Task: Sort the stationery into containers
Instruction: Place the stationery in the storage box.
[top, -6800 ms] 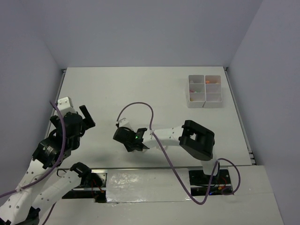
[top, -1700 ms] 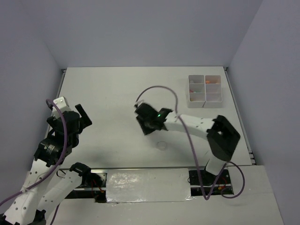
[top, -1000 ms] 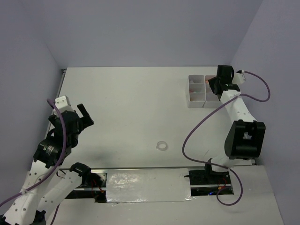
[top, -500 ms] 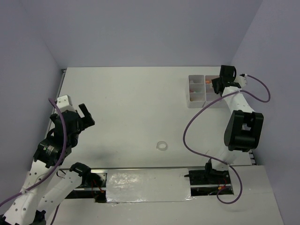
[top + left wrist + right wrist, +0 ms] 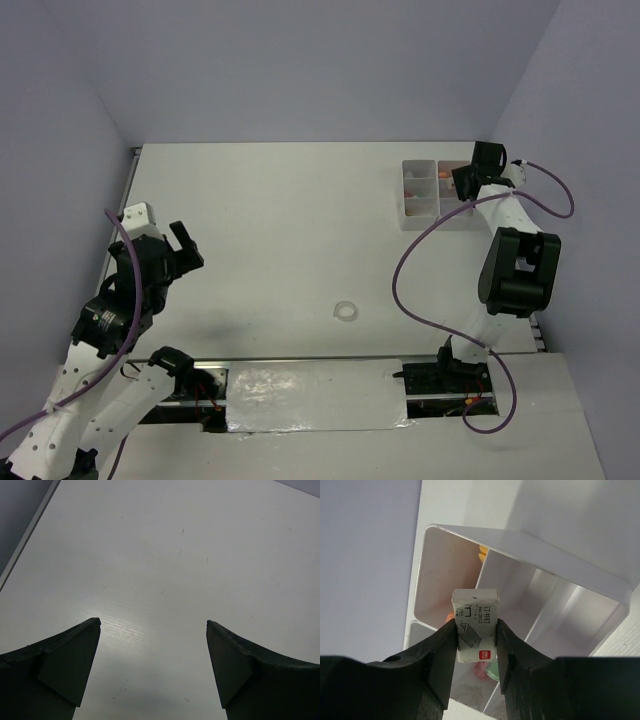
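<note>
The right gripper [image 5: 475, 625] is clenched on a small white box [image 5: 475, 611]. Its two dark fingers [image 5: 437, 650] press the box's left and right sides, and the printed label with a red square faces the wrist camera. The box stands upright in the middle of that view, raised over the joined white trays [image 5: 442, 575]. It sits in front of the dividing walls, and I cannot tell which compartment lies under it. An orange piece [image 5: 482, 552] shows at the far end of the compartment above the box, and pink and green pieces [image 5: 487, 670] peek out just below it, between the fingers. In the top view the right gripper [image 5: 462, 181] sits at the upper right of the frame, over the right side of the trays [image 5: 420, 208], with its arm reaching up from the lower right and a purple cable [image 5: 400, 285] looping beside it. A clear tape ring [image 5: 346, 311] lies alone on the white table [image 5: 280, 220], low in the middle of the frame and well apart from the trays. At the left, the left gripper [image 5: 180, 245] hangs released, jaws spread wide. Its wrist view shows both fingers [image 5: 70, 655] far apart at the lower corners above bare table [image 5: 160, 555], grasping nothing.
</note>
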`<state>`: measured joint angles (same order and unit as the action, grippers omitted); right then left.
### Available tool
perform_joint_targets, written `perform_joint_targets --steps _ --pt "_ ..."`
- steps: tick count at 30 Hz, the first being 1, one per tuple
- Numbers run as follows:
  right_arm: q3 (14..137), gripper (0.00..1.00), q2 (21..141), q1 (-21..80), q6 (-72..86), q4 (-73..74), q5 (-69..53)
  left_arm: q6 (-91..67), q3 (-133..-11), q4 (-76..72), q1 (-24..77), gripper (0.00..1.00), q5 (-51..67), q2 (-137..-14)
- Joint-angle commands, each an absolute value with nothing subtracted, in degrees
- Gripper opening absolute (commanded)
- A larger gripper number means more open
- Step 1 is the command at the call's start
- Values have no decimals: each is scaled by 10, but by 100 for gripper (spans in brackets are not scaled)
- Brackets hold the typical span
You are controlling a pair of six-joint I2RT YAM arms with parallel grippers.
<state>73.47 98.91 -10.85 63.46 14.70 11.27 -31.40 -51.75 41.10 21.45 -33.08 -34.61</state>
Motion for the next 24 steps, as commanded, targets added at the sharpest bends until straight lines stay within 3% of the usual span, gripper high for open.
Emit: perform_joint_targets --steps 1,6,8,15,19,24 --pt "731 43 998 -112 628 109 98 -297 -514 381 211 99 -322 -342" --pt "731 47 1001 -113 626 106 87 -295 -513 379 211 99 -319 -338" --pt "726 54 998 -113 625 105 86 -295 -514 377 211 99 -319 -336" --pt "720 57 997 -120 620 103 77 -294 -513 377 211 99 -318 -335" --pt "722 66 991 -120 615 109 82 -294 -513 377 211 99 -318 -335" --pt "741 68 999 -120 607 123 83 -293 -514 377 211 99 -317 -335"
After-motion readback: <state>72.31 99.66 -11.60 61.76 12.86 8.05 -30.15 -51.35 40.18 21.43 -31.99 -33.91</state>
